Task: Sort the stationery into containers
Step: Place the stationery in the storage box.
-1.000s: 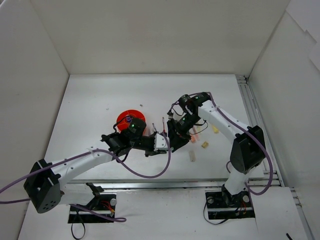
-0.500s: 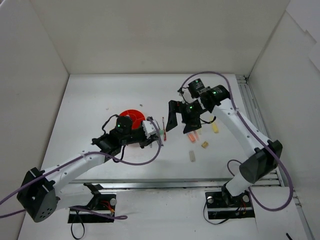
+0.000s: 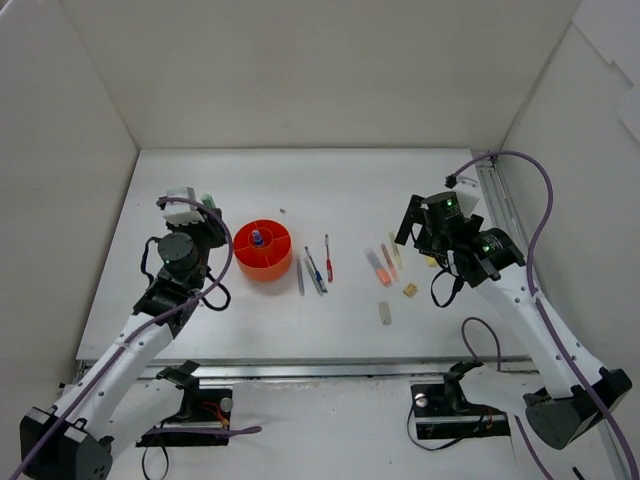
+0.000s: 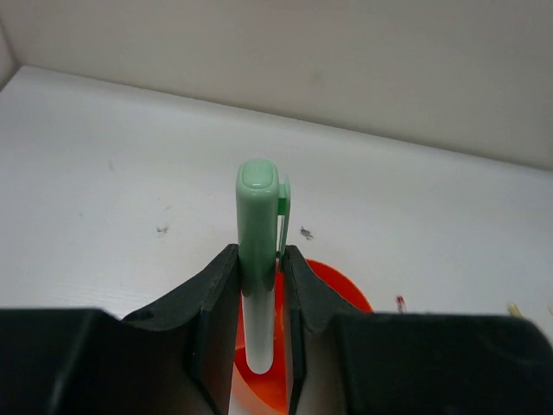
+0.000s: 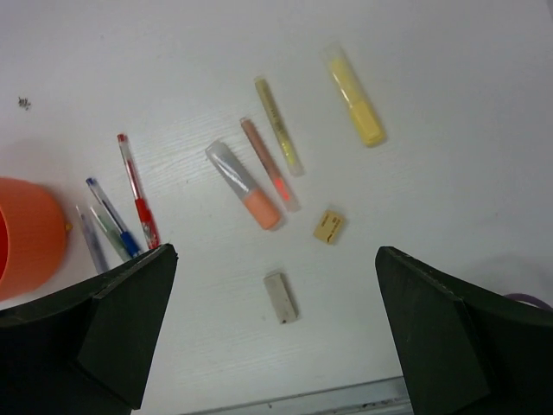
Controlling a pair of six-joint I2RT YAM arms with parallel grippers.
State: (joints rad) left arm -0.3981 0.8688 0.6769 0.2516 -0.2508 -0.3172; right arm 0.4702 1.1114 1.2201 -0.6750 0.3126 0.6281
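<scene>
Left claw [image 4: 259, 259] — pinching a short pale-green plastic marker [image 4: 257, 216], raised just left of the round orange-red divided plastic bowl [image 3: 265, 271].
Right claw [image 5: 275, 259] — spread wide above the white tabletop [image 5: 449, 173]; beneath it lie a thin red pen [image 5: 138, 190], a stubby orange marker [image 5: 244, 184], a yellow marker [image 5: 354, 95] and a small tan eraser block [image 5: 327, 226].

White table [image 3: 350, 190] under me, plain white walls [image 3: 320, 70] boxing three sides, light even, soft shadows.

no readable text, labels, brands, numbers or signs anywhere
</scene>
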